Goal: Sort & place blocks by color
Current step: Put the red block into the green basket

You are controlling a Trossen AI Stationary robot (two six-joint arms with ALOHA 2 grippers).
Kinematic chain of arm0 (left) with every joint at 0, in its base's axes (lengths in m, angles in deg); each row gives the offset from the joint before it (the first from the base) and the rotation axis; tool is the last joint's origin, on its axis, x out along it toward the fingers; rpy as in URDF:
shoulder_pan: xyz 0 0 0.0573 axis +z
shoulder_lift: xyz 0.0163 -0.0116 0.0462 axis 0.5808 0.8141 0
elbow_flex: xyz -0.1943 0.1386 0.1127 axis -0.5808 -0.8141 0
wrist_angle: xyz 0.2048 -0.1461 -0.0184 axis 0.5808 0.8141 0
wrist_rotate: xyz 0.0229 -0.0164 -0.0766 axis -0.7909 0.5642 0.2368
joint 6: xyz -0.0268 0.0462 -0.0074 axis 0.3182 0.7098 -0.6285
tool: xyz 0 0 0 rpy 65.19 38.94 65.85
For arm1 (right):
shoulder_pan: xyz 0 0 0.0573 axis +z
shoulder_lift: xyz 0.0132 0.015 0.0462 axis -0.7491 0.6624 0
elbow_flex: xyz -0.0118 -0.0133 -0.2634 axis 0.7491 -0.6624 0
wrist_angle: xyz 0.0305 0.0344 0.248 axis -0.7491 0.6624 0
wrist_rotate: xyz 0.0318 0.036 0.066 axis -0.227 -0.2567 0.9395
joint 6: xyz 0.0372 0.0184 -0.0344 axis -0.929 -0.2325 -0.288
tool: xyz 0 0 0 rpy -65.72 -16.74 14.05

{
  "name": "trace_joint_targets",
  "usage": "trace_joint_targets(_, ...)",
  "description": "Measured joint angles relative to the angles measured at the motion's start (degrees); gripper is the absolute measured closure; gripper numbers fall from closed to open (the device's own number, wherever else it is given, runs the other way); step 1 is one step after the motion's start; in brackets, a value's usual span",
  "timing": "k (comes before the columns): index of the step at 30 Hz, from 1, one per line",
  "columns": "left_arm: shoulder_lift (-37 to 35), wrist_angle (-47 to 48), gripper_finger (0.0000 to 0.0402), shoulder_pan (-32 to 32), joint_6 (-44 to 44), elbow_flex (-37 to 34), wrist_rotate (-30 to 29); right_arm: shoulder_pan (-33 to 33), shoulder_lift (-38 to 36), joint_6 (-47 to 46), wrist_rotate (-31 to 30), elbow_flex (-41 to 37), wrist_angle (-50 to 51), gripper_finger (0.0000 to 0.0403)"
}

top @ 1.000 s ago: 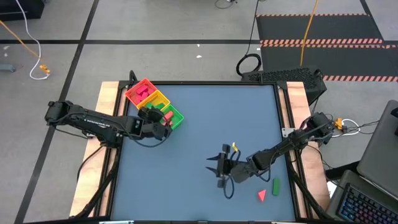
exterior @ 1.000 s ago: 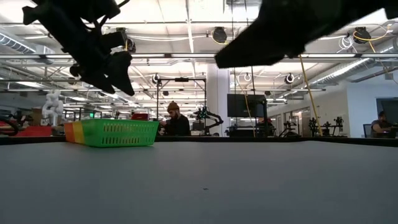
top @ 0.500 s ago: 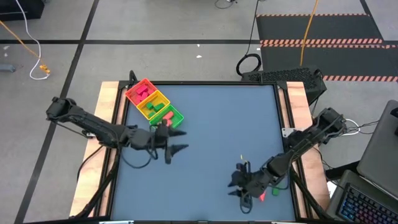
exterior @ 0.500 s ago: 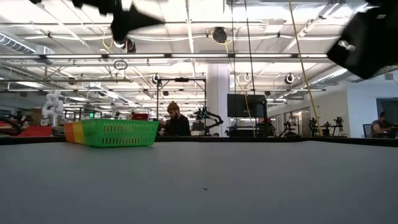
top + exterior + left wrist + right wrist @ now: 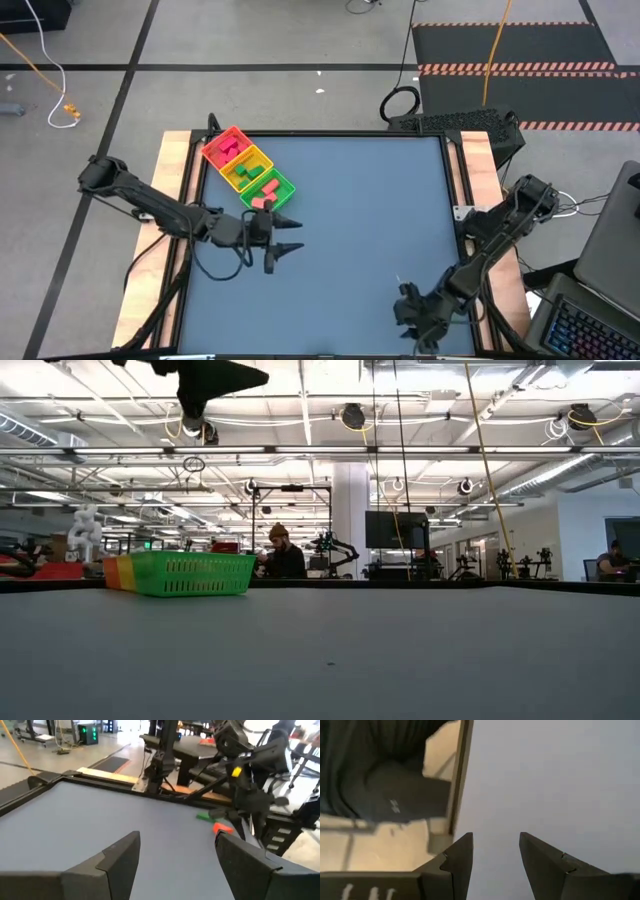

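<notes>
Two blocks remain on the table: red wedge (image 5: pixel 223 828) and green block (image 5: pixel 205 817), centre-right in the left wrist view; the high view hides them under the right gripper (image 5: pixel 412 312), lower right. Others sit in the tray (image 5: pixel 228 133), upper left. Both grippers empty, fingers apart; left gripper (image 5: pixel 284 240) hovers centre-left. Risk: right gripper descending blind nudges the wedge away.

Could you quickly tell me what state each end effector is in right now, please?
Left end effector: open, holding nothing.
Right end effector: open, holding nothing.
</notes>
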Motion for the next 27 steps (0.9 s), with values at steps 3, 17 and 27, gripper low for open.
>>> trace_joint_targets(3,1.82,0.38,0.0148,0.45,-0.35,0.0,0.04,1.46,0.02,3.96,-0.02,0.0,1.38,0.0248)
trace_joint_targets(17,2.9,-0.95,0.0149,1.09,-1.01,0.0,0.02,3.68,0.02,9.12,-0.18,0.0,11.64,0.0248)
trace_joint_targets(27,2.9,-0.93,0.0149,1.0,-0.97,0.0,0.02,3.68,0.02,12.37,5.11,0.0,14.22,0.0248)
